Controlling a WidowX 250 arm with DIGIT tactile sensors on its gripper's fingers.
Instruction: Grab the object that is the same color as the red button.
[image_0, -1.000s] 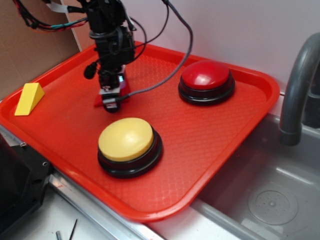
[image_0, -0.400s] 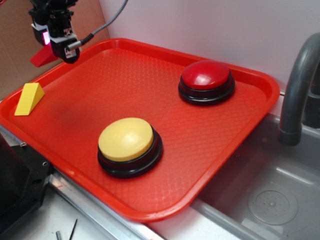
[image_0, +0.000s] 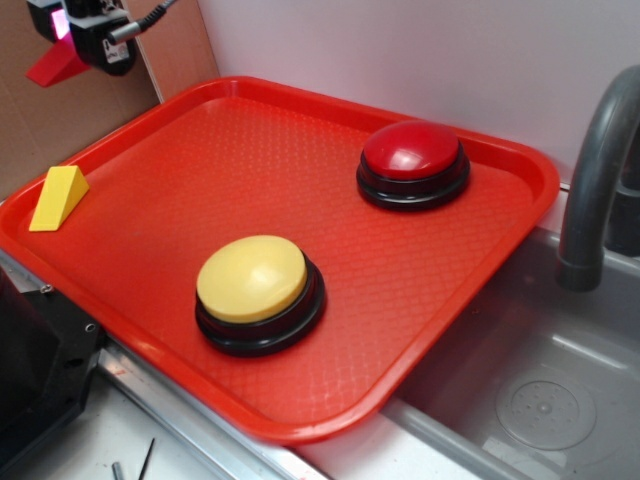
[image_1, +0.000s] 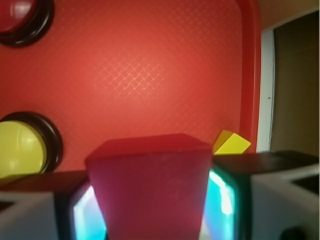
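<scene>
My gripper (image_0: 75, 35) hangs high at the far left corner, above the tray's back-left rim, shut on the small red wedge block (image_0: 55, 66). In the wrist view that red block (image_1: 150, 187) fills the space between the two glowing pads (image_1: 224, 192). The red button (image_0: 412, 152), a glossy dome on a black base, sits at the tray's back right; only its edge (image_1: 17, 12) shows in the wrist view's top left corner.
The red tray (image_0: 480, 250) also carries a yellow dome button (image_0: 253, 280) near the front and a yellow wedge (image_0: 58, 197) by its left rim. A grey faucet (image_0: 600, 170) and steel sink (image_0: 540, 400) lie to the right. Cardboard stands behind on the left.
The gripper has risen from the tray floor and moved left and back, carrying the red block up off the tray to the far left corner.
</scene>
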